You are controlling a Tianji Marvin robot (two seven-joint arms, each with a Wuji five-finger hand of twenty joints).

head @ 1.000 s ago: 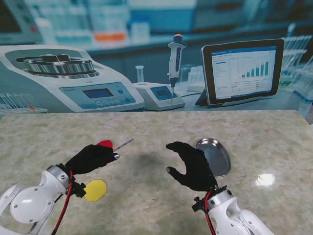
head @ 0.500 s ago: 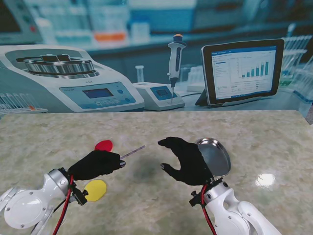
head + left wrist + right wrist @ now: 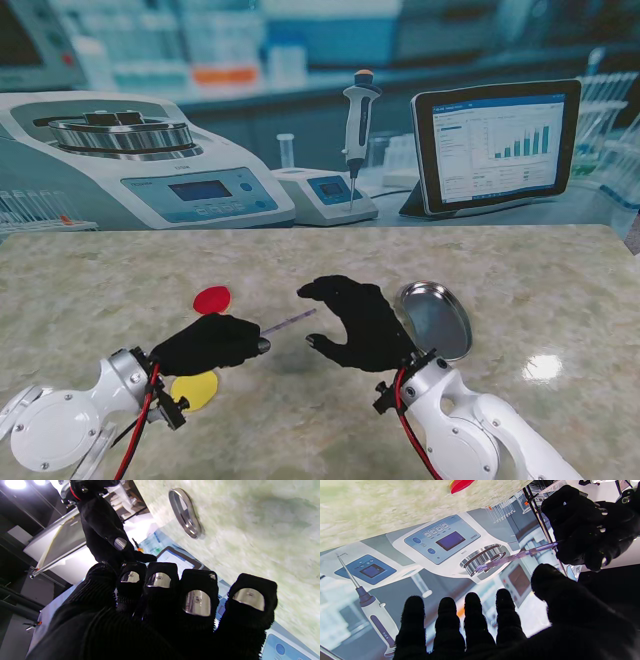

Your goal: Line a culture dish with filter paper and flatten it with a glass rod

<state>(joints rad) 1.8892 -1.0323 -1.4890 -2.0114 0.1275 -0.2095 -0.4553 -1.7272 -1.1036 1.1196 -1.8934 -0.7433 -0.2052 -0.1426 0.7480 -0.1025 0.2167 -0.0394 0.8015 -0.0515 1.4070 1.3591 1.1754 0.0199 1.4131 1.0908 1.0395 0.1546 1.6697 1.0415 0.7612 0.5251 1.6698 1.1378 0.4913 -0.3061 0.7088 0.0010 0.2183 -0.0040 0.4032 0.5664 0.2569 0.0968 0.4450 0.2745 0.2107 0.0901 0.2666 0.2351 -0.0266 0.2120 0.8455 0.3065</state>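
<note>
Near the bench's middle, the left hand is clenched around the glass rod, its free end pointing at the right hand — fingers spread, holding nothing. Culture dish sits just right of that hand; red and yellow filter papers lie left.

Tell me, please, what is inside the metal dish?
The culture dish shows only bare metal, no filter paper. The right hand is beside it, leaving its left edge in view.
</note>
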